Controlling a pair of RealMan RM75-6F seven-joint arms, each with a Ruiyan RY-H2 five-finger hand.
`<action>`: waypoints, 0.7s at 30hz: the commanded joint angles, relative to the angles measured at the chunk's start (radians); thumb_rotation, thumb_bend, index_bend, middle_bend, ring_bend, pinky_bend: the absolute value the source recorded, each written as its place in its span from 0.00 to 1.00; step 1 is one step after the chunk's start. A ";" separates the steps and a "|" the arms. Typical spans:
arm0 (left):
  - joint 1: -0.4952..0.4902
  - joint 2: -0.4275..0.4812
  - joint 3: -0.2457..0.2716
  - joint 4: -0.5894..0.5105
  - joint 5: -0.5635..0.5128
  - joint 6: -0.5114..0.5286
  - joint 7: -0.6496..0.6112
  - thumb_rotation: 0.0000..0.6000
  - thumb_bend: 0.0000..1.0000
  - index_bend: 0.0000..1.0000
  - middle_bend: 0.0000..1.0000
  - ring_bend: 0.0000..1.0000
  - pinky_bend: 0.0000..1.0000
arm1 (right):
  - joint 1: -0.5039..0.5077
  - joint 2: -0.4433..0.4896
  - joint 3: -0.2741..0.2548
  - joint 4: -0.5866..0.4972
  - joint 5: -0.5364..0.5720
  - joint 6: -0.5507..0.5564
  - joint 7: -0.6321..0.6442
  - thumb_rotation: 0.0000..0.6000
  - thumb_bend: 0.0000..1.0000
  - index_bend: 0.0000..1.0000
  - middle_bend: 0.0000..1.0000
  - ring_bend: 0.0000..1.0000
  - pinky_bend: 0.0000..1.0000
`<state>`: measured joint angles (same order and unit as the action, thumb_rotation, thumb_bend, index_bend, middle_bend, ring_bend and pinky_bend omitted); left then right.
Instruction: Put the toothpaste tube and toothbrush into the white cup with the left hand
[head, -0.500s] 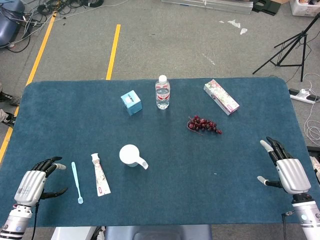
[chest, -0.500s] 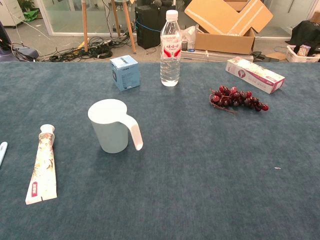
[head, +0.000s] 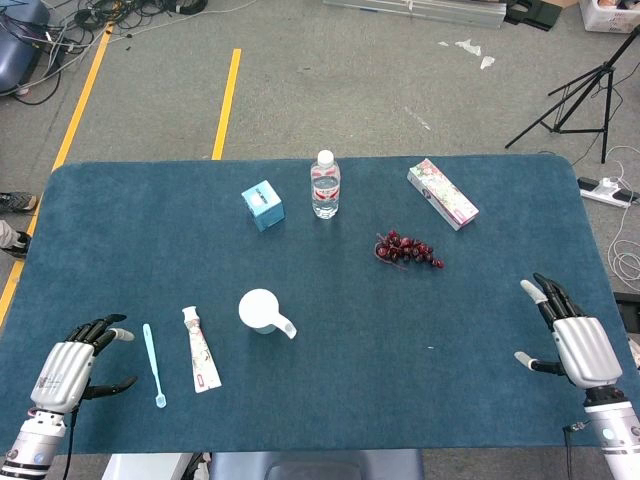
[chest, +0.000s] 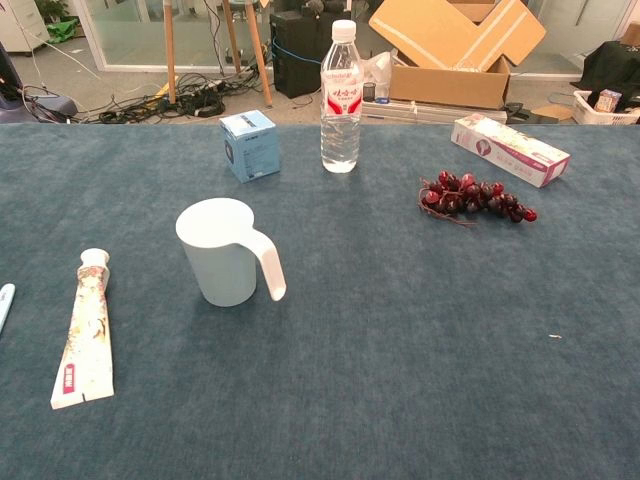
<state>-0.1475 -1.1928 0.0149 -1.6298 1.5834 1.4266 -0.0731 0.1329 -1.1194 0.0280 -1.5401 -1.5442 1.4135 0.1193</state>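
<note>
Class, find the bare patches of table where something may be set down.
Bare cloth lies between the white cup and the right hand, below the grapes. It is crowded by the left hand: toothbrush, toothpaste tube.

Cut-offs, hidden parts and unreadable print around the blue-carpeted desk (chest: 420, 380)

In the chest view the pale blue plastic toothbrush (chest: 4, 302) is showing only its tip at the left edge, and neither hand is appearing there. In the head view the bottom edge is cropping the arms behind the silver left hand (head: 66, 369) and the silver right hand (head: 582, 348). The print on the flat white toothpaste tube (chest: 82, 335), the clear water bottle's red label (chest: 341, 100) and the small blue carton (chest: 250, 145) is staying too small to read. The inside of the white handled cup (chest: 222, 252) is lying hidden in the chest view.
</note>
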 joint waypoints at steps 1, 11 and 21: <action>-0.003 -0.002 0.007 0.003 0.012 -0.003 -0.002 1.00 0.02 0.37 0.23 0.23 0.26 | -0.003 0.002 0.001 -0.003 -0.002 0.007 0.000 1.00 0.03 0.02 0.04 0.04 0.33; -0.007 -0.032 0.009 0.033 0.080 0.046 -0.027 1.00 0.14 0.34 0.57 0.54 0.45 | -0.013 0.011 0.003 -0.009 -0.008 0.031 0.015 1.00 0.03 0.02 0.04 0.04 0.33; -0.089 0.012 0.033 0.012 0.137 -0.063 -0.036 1.00 0.73 0.37 1.00 0.94 0.73 | -0.017 0.015 0.005 -0.010 -0.007 0.037 0.022 1.00 0.03 0.02 0.04 0.04 0.33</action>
<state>-0.2178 -1.1960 0.0411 -1.6047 1.7117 1.3876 -0.1092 0.1161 -1.1047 0.0334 -1.5498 -1.5517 1.4503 0.1409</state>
